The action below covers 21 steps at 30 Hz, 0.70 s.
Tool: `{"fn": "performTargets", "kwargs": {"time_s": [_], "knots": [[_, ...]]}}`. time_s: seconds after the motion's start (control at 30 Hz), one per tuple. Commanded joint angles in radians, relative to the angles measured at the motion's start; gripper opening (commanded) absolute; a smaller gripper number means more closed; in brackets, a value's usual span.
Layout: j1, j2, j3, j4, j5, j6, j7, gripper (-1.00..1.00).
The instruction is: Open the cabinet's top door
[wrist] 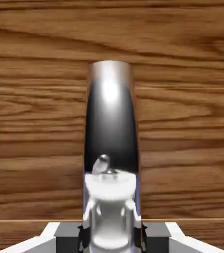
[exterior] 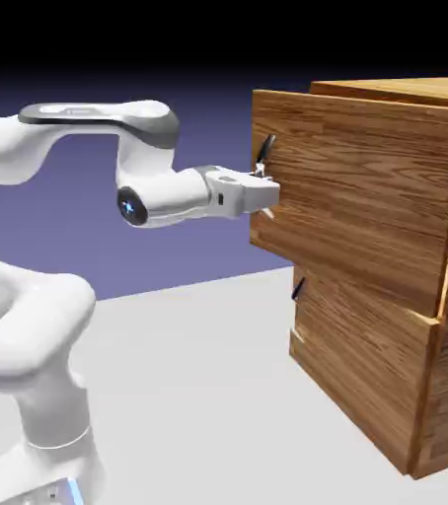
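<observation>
Apparently at the pulling step, with fingers [wrist: 112, 238] grasping the handle [wrist: 111, 126] of the top door [exterior: 361, 187], ajar on the cabinet [exterior: 366, 345] at right; next, draw it wider, holding grip.

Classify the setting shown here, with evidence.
Looks like a physics simulation, not a real room: a plain blue-violet backdrop fading to black, a bare pale grey floor-like surface, and a reddish-brown wood-grain cabinet beside a glossy white robot arm.
</observation>
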Motion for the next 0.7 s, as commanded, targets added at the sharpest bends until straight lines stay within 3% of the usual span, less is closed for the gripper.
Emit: {"fn": "performTargets", "kwargs": {"time_s": [0.0, 0.3, 0.67], "knots": [[0.026, -0.017, -0.036, -0.026, -0.038, -0.019, 0.012, -1.00], [0.149, -0.177, -0.357, -0.202, -0.425, -0.205, 0.124, -1.00], [0.101, -0.269, -0.752, -0.268, -0.890, -0.477, 0.200, -1.00]]}}
